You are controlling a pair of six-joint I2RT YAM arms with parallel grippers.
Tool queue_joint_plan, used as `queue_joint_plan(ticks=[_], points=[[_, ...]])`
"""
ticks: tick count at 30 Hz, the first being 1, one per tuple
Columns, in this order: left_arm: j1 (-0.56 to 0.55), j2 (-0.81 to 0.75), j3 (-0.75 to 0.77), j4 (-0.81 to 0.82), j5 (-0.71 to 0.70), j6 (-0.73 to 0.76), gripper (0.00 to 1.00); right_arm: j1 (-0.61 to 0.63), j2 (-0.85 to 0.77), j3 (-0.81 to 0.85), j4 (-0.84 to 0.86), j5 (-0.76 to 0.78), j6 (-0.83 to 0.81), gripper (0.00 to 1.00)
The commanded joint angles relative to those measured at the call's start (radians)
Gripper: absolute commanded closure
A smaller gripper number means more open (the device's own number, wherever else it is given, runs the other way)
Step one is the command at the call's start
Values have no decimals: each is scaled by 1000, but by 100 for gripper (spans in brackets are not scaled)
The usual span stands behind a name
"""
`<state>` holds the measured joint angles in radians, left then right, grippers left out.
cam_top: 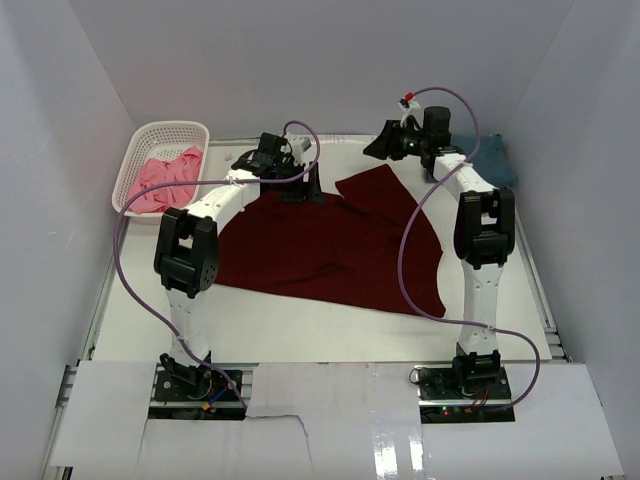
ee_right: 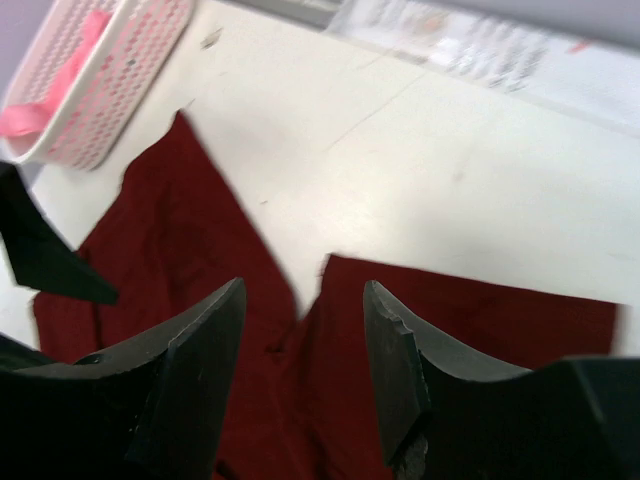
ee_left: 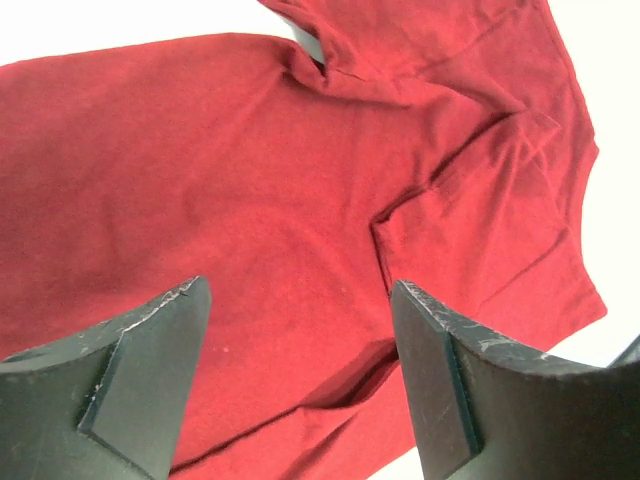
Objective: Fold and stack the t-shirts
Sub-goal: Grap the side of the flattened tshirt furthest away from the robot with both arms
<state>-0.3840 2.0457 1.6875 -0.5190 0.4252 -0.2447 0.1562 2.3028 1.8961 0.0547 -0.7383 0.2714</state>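
1. The maroon shirt (cam_top: 330,250) lies spread on the table (cam_top: 300,325), in the middle between the two arms. It is wider from left to right than from near to far. Its far edge ends in two flaps with a notch of bare table between them.
2. The left gripper (ee_left: 298,290) hangs right over the far-left flap with its jaws wide and empty. It is the nearer arm to the cloth.
3. The right gripper (ee_right: 303,290) is above the notch, part open and empty. The right flap lies just nearward of it.
4. The blue shirt (cam_top: 492,162) rests at the far right corner.
5. The pink shirt (cam_top: 165,178) sits in the basket (cam_top: 142,140) at the far left.
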Motion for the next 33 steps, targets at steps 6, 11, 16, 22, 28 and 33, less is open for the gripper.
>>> queue_joint_plan(ticks=[6, 11, 16, 22, 28, 33], points=[[158, -91, -15, 36, -81, -117, 14, -18, 62, 168, -243, 373, -164, 44], [227, -101, 1, 33, -226, -108, 13, -4, 113, 219, -322, 462, -199, 45], [250, -65, 58, 17, -269, -91, 12, 14, 151, 262, -348, 554, -230, 45], [263, -12, 89, 10, -289, -82, 12, 26, 211, 331, -397, 592, -235, 45], [277, 14, 87, 10, -293, -80, 12, 39, 250, 373, -394, 654, -251, 44], [287, 27, 86, 22, -290, -79, 12, 45, 264, 383, -369, 689, -265, 42]])
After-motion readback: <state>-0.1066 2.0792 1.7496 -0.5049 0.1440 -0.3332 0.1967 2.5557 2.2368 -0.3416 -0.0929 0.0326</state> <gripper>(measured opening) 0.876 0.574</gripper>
